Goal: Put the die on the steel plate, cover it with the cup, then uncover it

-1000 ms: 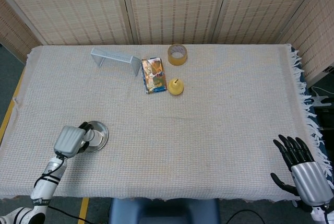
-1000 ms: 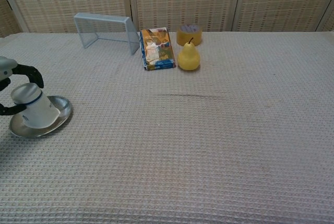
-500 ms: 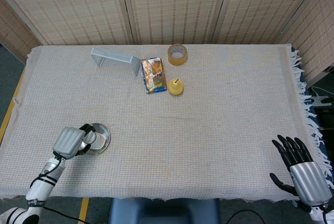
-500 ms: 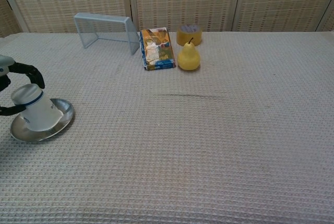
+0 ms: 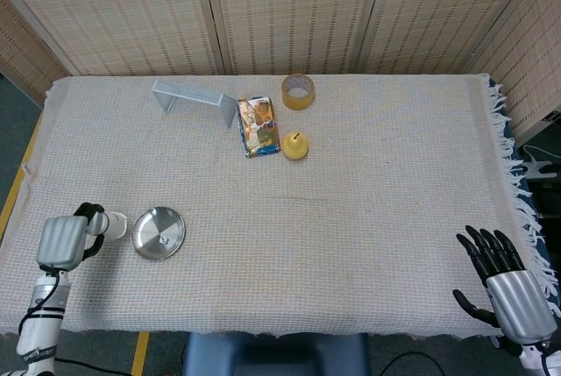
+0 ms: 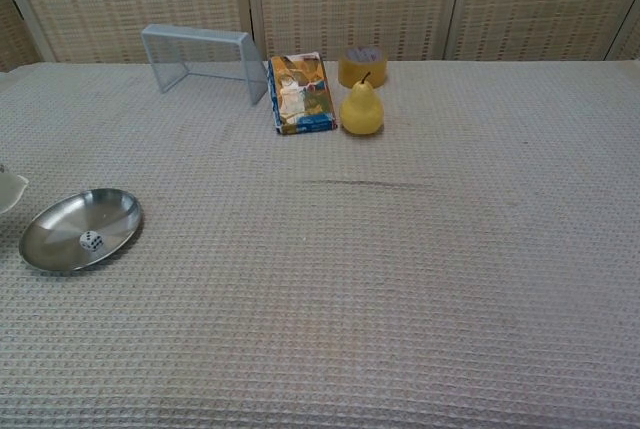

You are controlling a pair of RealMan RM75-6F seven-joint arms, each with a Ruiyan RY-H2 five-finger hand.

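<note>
Left hand [image 5: 63,241] has lifted the cup [image 5: 114,223] off the plate [image 5: 159,233] since half a second ago and carried it out to the left; it now grips the cup beside the plate, clear of the rim, cup tipped on its side with the mouth toward the plate. Chest view catches only a sliver of cup at the left edge, hand itself out of frame there. Right hand [image 5: 507,281] is at the near right table corner, fingers spread, holding nothing. Die [image 6: 91,241] sits uncovered on the plate, near-left part of the dish, white with dark pips; head view shows it too, small. Uncover step looks essentially done, only setting the cup down is left. Handling call: cup reads as a light white paper or plastic tumbler with a blue band in the earlier shots, thin wall, probably crushes if squeezed hard, so wrap the side wall mid-height with light force. Plate is shiny steel, shallow, rigid, slick on the woven cloth [image 5: 368,174]; likely to skate if nudged. Die is small, hard, and rolls; pinch opposite faces if it needs moving.
</note>
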